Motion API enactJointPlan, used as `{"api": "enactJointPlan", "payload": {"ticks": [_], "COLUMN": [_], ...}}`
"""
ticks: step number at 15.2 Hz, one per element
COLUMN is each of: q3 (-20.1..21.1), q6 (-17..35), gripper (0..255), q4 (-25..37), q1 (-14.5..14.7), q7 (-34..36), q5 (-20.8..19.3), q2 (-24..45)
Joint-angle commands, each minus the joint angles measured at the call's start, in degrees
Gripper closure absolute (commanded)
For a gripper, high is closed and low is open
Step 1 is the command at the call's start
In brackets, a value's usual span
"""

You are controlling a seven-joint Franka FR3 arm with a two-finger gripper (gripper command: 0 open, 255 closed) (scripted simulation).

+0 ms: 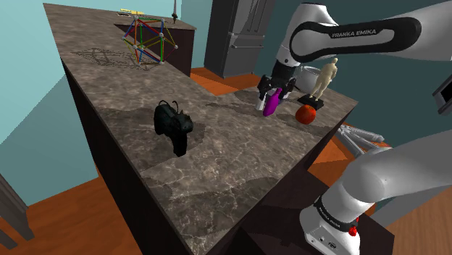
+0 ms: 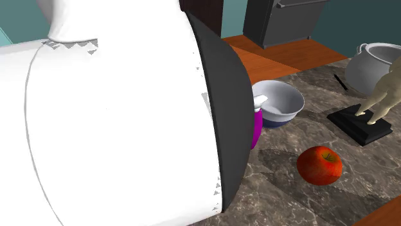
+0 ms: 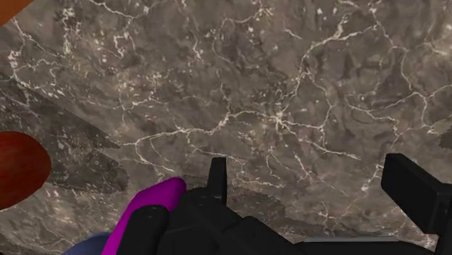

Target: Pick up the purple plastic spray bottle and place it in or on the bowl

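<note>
Subject item: the purple spray bottle [image 1: 269,106] is at the far end of the marble countertop [image 1: 217,163], under the arm's wrist. In the shoulder view its body leans, lower end down at the stone. In the second exterior view a strip of purple body and a white trigger head show past the edge of the white arm [image 2: 115,122], which covers the rest.

Gripper [image 3: 316,175]: the wrist view shows the two black fingers [image 3: 416,190] standing well apart with bare marble between them. The bottle lies beside one finger, outside the gap. Nothing is held.

Bowl [image 2: 287,99]: white with a blue foot, upright, empty, just beside the bottle on the second exterior view's right. Contact between the two cannot be determined.

Surroundings: a red apple [image 2: 319,164] sits near the bottle and bowl, apart from both. A pale figurine [image 2: 384,96] stands on a black base [image 2: 360,125] beyond the apple, with a light grey pot [image 2: 374,63] behind it. Well apart, mid-counter, is a black lumpy object [image 1: 172,124], not identifiable. At the opposite end stands a coloured rod-and-ball frame [image 1: 148,40].
</note>
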Motion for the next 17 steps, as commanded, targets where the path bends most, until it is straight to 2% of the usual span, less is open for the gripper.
{"api": "enactJointPlan", "payload": {"ticks": [1, 7, 14, 17], "q3": [1.1, 2.7, 2.4, 2.0], "q6": [3.1, 10.3, 14.5, 16.1], "gripper": [0, 0, 0, 0], "q4": [1.2, 4.9, 10.4, 10.4], "q1": [-2.1, -8.4, -14.5, -15.1], "q7": [5.4, 20.9, 39.7, 41.5], "q5": [-1.7, -8.7, -18.4, -19.7], "q2": [3.5, 12.9, 22.5, 24.1]}}
